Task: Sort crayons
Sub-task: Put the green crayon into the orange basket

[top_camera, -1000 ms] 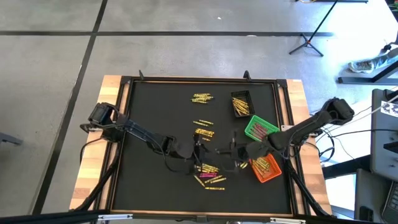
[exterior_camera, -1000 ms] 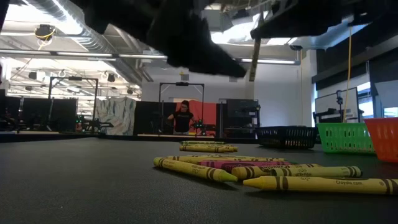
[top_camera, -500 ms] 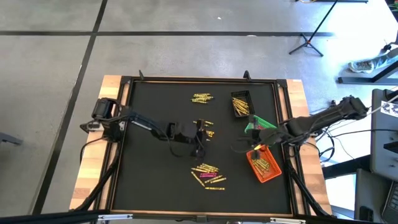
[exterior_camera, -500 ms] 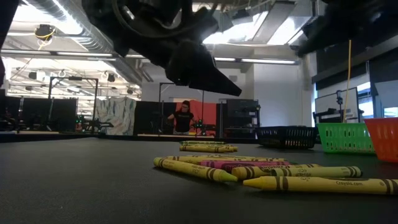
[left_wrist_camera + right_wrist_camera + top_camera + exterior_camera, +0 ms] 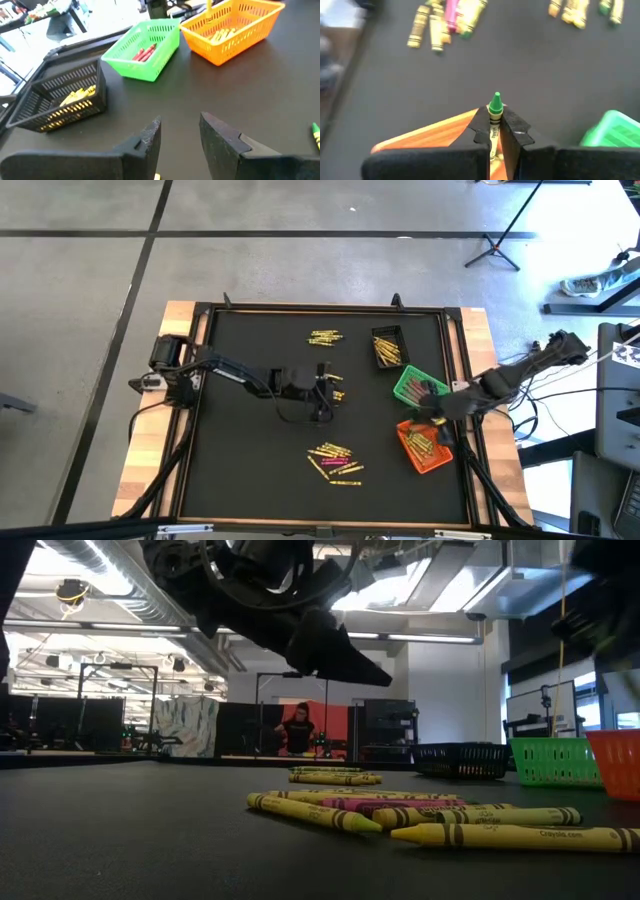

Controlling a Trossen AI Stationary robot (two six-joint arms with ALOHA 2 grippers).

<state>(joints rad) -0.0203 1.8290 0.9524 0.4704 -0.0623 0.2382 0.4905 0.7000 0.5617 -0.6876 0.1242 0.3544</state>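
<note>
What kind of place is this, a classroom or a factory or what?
Most likely a robotics lab or workshop. Two dark robot arms work at a black-topped table with a wooden border, sorting small paper-wrapped crayons into small plastic mesh baskets. Behind it, the low view shows a big hall with ceiling ducts and metal equipment frames.

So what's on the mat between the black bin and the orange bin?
The green bin sits between the black bin and the orange bin, with red crayons inside; the high and left wrist views show it.
</note>
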